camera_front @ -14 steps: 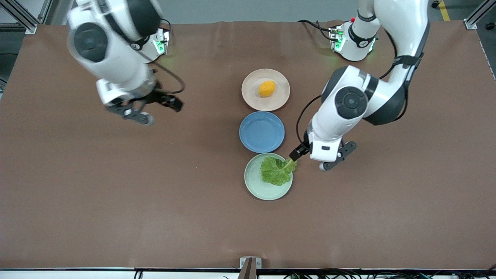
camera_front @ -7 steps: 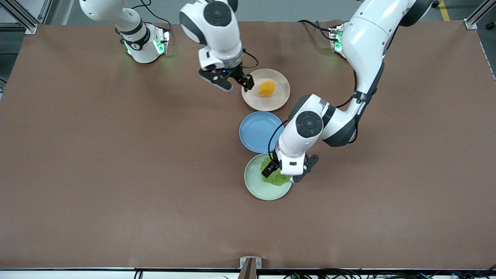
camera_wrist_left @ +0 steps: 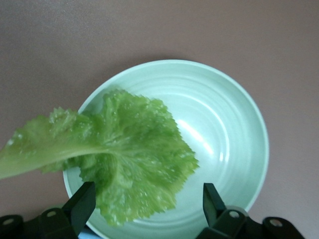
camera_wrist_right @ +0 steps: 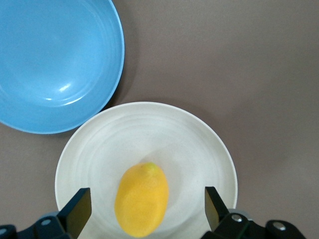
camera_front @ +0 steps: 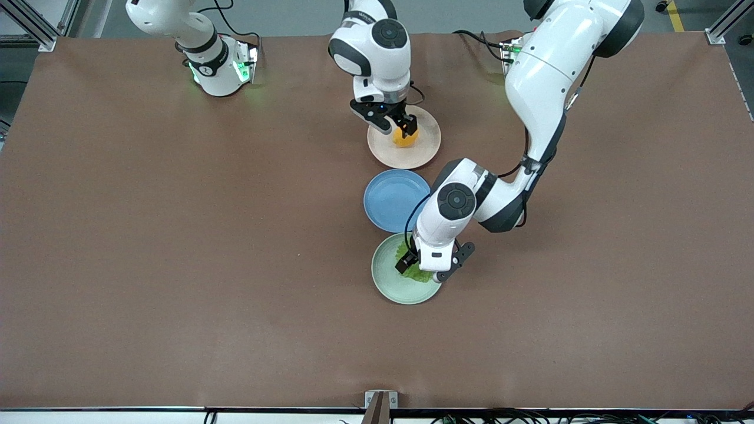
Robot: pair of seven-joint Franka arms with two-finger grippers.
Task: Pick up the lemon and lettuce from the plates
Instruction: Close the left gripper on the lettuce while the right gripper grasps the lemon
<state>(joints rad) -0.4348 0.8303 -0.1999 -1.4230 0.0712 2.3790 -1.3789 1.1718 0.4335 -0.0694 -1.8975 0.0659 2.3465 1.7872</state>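
Note:
The orange-yellow lemon (camera_front: 405,140) lies on the pink-beige plate (camera_front: 425,147). My right gripper (camera_front: 398,124) hangs open just over the lemon, which sits between its jaws in the right wrist view (camera_wrist_right: 142,199), on that plate (camera_wrist_right: 199,144). The crinkled green lettuce (camera_front: 414,272) lies on the mint green plate (camera_front: 392,282), mostly hidden by my left gripper (camera_front: 419,266). In the left wrist view the lettuce (camera_wrist_left: 132,154) lies on the mint plate (camera_wrist_left: 229,124), stem rib over the rim, between the open jaws of my left gripper (camera_wrist_left: 149,201).
An empty blue plate (camera_front: 392,200) sits between the two task plates, close to the left arm's wrist; it also shows in the right wrist view (camera_wrist_right: 55,59). Brown table (camera_front: 177,265) spreads widely toward both ends.
My right gripper moved from beside the pink-beige plate to right over the lemon. My left gripper shifted slightly lower over the lettuce. Neither thing has moved.

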